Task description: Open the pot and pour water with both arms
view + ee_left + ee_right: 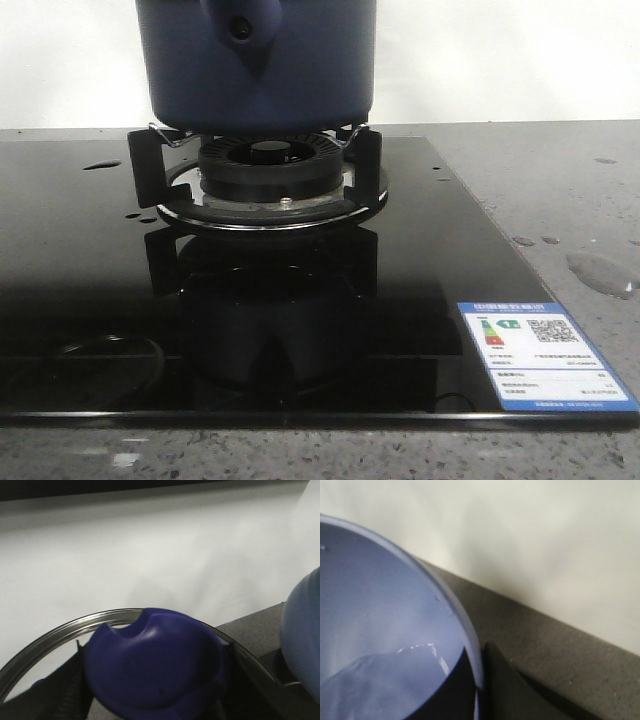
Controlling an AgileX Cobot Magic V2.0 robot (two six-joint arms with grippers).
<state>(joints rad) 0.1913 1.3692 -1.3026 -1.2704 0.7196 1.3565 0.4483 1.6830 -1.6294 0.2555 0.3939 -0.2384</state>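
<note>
**Navy pot on burner, lid in left hand**

Navy pot (258, 65) sits on the burner grate (150, 165) of the black glass hob (80, 290), handle stub facing us. Water (603, 272) lies as a puddle and drops on the grey surface (560, 180) right of the hob. We see the left hand (150, 700) clamped on a blue lid knob (155, 665) with steel rim. Right hand: we cannot tell its state.

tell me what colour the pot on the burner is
Dark navy blue; the pot shows best in the front view, sitting on the burner.
</note>
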